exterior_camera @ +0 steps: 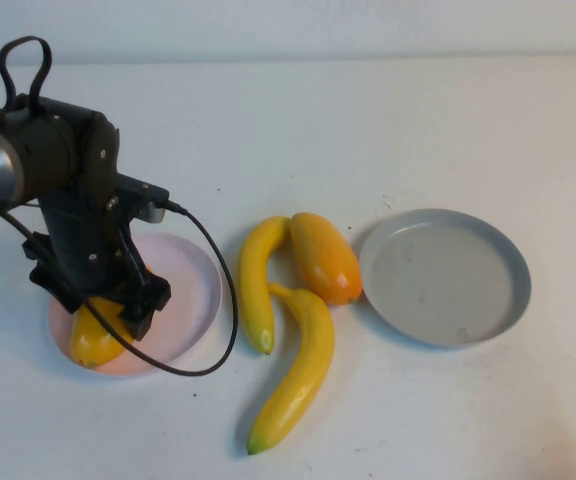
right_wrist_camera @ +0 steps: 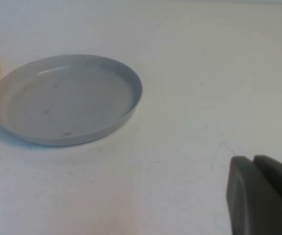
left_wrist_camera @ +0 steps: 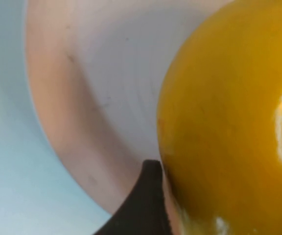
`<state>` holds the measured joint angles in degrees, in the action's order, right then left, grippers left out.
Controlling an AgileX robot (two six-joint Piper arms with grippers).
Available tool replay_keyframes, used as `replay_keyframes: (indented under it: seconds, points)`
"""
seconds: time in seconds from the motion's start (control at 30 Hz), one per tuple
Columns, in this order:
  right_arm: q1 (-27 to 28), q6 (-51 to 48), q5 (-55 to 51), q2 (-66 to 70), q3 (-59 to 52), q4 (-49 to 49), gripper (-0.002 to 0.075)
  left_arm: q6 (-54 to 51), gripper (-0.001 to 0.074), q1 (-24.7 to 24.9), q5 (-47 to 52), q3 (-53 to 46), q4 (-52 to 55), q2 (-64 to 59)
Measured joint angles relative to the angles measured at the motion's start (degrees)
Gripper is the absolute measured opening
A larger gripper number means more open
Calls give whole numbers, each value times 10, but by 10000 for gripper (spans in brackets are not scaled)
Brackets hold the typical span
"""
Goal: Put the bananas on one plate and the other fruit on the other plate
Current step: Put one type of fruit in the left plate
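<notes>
Empty round grey-blue plate right; pale pink plate left, bearing plump yellow-orange fruit under open left gripper. Slim yellow bananas, redder fruit at their back right (long axes front-to-back). Right gripper: shut, empty.
</notes>
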<state>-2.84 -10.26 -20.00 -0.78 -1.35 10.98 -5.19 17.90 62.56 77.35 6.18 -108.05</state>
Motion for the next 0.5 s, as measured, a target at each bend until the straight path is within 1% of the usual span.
replay_keyframes:
  seconds: [0.17, 0.3, 0.37, 0.5]
  points:
    - [0, 0, 0, 0, 0, 0, -17, 43, 668, 0, 20, 19, 9, -1]
    - [0, 0, 0, 0, 0, 0, -17, 59, 668, 1, 60, 73, 10, -1]
    - [0, 0, 0, 0, 0, 0, -17, 62, 668, 7, 65, 105, 6, 0]
    - [0, 0, 0, 0, 0, 0, -17, 67, 668, 37, 69, 155, -11, 1]
